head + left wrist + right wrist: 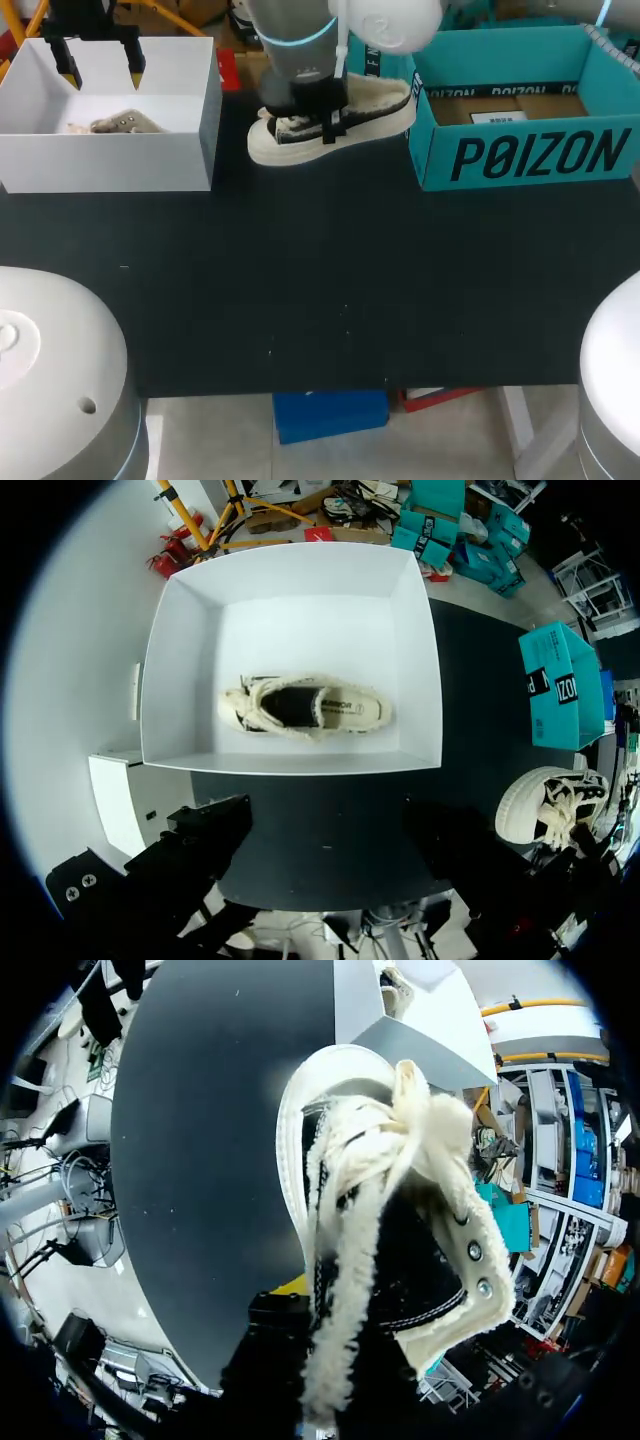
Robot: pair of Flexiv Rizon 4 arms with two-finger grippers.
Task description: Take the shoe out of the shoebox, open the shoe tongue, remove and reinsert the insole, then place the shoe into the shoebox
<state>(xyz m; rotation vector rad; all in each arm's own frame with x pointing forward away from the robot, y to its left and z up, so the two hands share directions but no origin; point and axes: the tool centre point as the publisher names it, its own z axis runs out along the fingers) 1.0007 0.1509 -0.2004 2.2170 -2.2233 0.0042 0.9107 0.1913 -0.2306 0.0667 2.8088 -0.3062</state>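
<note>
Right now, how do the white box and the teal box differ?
The white box is plain; the teal box bears large black print. The white box holds a shoe; the teal box shows brown card, no shoe. The left gripper hangs over the white box; the right gripper holds a second shoe beside the teal box. Both stand open on the table.
</note>
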